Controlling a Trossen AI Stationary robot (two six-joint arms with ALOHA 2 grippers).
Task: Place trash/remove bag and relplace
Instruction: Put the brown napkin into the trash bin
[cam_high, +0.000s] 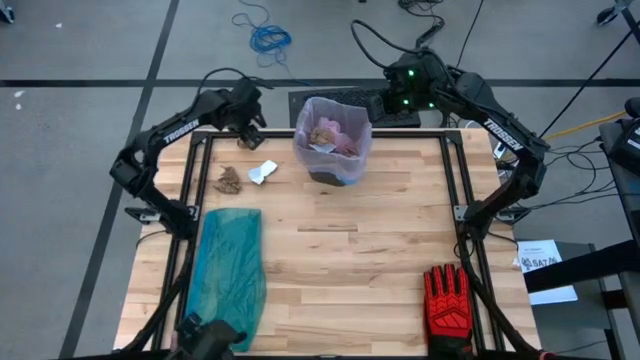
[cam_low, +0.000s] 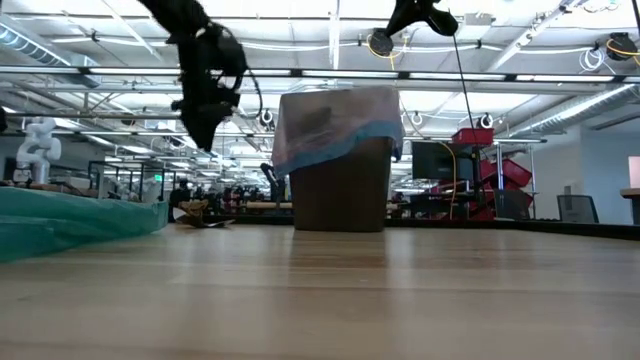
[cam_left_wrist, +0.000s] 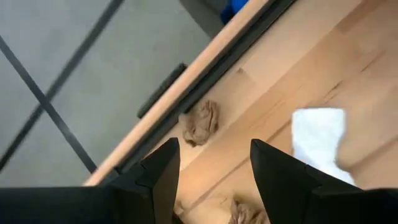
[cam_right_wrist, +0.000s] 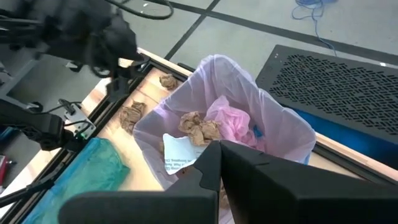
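- Counter (cam_high: 380, 260): wooden top, carrying every item below; both arms reaching in from the left and right sides.
- Teal-green plastic bag (cam_high: 230, 270): lying flat near the left front corner, not yet in use; judged to be the replacement liner.
- Bin (cam_low: 340, 185): standing at the far middle of the counter, lined with the bag (cam_high: 305, 135), pinkish-lavender, rim folded over the top with the blue drawstring showing in the low view. Not yet removed.
- Red-and-black glove (cam_high: 446, 300): at the right front, well apart from the work, no part of the trash.
- Left hand (cam_left_wrist: 211, 165): raised above the far left of the counter, fingers apart and empty, pointing down near the loose scraps.
- Right hand (cam_right_wrist: 219, 163): hanging just behind and above the bin, fingers pressed together, gripping nothing visible.
- Trash in the bag (cam_right_wrist: 199, 127): brown wads and a white sheet already inside.
- Trash left out: brown wad (cam_high: 229, 179), white scrap (cam_high: 263, 172), plus another small brown wad (cam_left_wrist: 200, 121) near the counter edge.
- Progress, judged: collection partly done; remaining pieces, bag removal and relining all outstanding.
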